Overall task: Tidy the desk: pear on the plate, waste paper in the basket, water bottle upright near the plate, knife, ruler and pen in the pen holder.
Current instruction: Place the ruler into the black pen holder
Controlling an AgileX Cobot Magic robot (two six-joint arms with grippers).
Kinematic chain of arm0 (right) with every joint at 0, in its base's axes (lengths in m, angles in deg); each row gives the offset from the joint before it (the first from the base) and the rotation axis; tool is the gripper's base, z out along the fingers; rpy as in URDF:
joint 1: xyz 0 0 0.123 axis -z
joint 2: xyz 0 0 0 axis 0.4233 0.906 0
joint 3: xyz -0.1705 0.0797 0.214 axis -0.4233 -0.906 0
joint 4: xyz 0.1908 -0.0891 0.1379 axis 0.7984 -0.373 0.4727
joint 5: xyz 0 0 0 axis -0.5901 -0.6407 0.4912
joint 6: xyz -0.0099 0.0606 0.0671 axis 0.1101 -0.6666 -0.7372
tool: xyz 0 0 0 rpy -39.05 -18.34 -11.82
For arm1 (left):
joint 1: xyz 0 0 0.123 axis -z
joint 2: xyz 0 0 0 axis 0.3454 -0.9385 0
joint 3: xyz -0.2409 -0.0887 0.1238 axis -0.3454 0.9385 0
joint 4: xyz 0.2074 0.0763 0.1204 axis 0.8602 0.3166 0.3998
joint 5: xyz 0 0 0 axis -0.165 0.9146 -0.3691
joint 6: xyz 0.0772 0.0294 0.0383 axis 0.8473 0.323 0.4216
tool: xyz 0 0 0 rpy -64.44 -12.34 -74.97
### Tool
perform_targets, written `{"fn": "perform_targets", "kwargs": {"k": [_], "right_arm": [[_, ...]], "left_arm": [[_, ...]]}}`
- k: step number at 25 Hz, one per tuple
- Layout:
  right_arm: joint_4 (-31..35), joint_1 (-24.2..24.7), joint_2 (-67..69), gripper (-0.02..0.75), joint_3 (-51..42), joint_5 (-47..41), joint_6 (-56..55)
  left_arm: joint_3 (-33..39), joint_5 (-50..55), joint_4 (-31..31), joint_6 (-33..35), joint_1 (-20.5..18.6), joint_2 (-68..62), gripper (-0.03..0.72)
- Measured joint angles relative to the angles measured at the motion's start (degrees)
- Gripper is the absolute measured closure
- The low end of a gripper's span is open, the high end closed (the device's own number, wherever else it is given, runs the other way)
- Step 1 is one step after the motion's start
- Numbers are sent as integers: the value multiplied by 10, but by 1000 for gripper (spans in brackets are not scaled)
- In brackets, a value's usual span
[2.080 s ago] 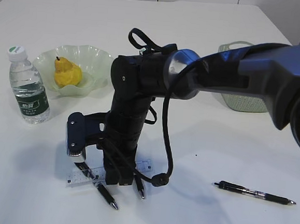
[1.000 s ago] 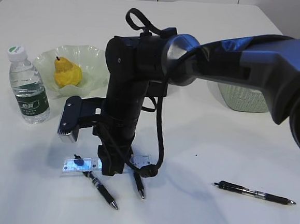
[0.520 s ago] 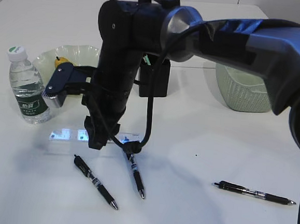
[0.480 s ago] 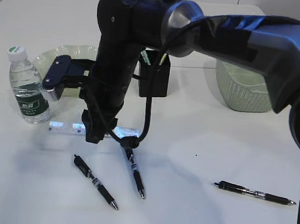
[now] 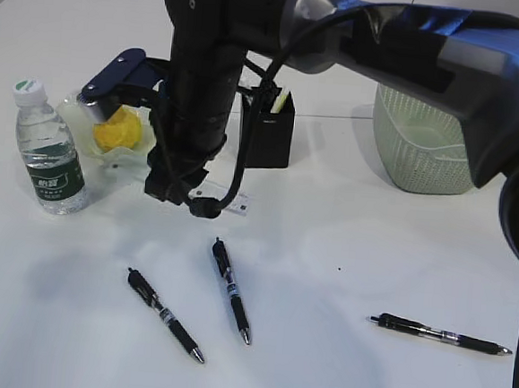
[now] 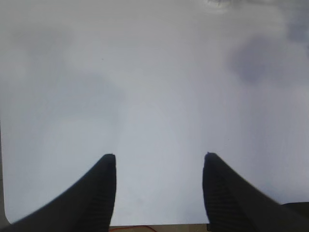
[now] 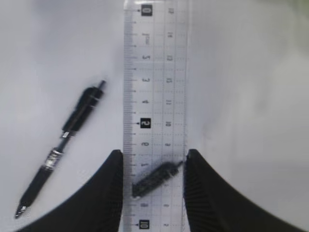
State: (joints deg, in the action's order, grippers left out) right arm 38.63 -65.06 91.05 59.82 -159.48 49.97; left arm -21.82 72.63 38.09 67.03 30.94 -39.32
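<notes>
My right gripper [image 7: 153,154] is shut on the clear ruler [image 7: 154,96], its fingers pressed on both long edges. In the exterior view the right gripper [image 5: 175,191] holds the ruler [image 5: 226,202] in the air, left of the black pen holder [image 5: 266,132]. Three pens [image 5: 165,314] [image 5: 231,289] [image 5: 440,334] lie on the desk [image 5: 345,255]. The pear [image 5: 120,134] sits in the plate [image 5: 77,112], partly behind the arm. The water bottle [image 5: 52,151] stands upright beside it. My left gripper [image 6: 159,157] is open over bare desk. The knife and waste paper are out of view.
The grey-green basket [image 5: 423,139] stands at the back right. The right arm's bulk and a hanging cable loop [image 5: 206,206] cover the space between plate and pen holder. A pen [image 7: 63,145] lies below the held ruler.
The right arm has risen and moved back toward the pen holder with the ruler in its grip. The two pens that lay by it stay on the desk.
</notes>
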Motion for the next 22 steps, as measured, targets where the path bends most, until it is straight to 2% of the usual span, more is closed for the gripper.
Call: {"fn": "perform_targets", "kwargs": {"k": [4,6,12,22], "right_arm": [[-91,3,0,434,9,-1,-113],[-108,9,0,434,16,-1,-153],[-114,19,-1,434,35,9,-218],[-109,19,-59,434,35,114,-241]], "left_arm": [[0,0,-2,0,0,0,287],[0,0,-2,0,0,0,287],[0,0,-3,0,0,0,287],[0,0,-3,0,0,0,287]]}}
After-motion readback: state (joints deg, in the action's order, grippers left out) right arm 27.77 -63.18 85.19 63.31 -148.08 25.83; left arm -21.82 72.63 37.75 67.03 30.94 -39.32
